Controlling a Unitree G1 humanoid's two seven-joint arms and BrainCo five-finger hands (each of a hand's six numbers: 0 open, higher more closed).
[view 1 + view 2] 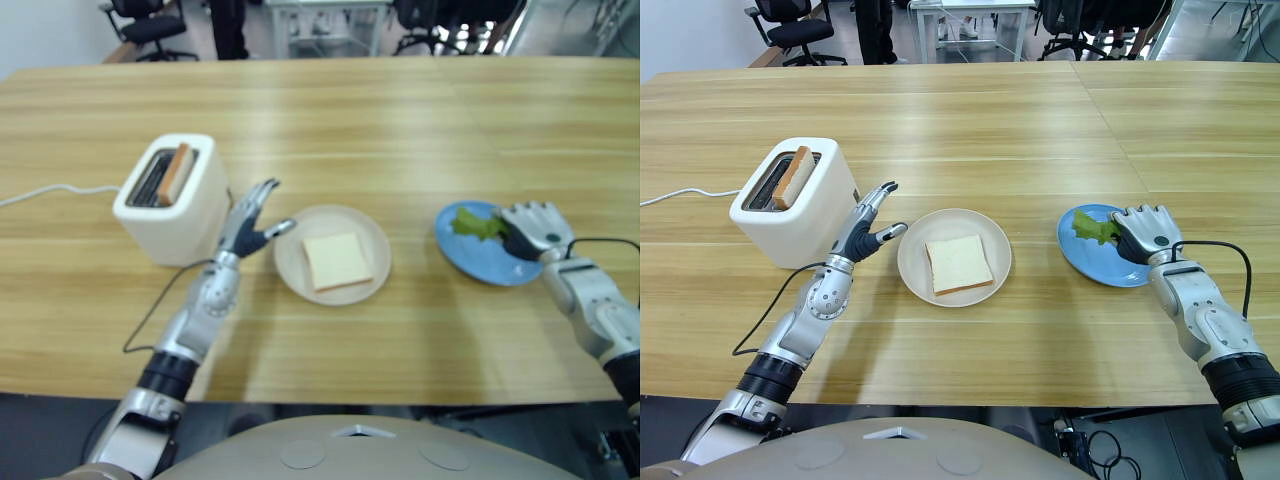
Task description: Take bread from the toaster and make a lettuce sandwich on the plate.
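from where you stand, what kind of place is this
Probably an office or lab rather than a home kitchen: wheeled office chairs stand behind a long wooden table, which holds a corded toaster and a plate with bread.

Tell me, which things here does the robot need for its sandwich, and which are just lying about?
For the job: toaster, upright bread slice in it, cream plate, flat bread slice on it, lettuce, blue plate under it.
Just about: white cord, office chairs beyond the table.
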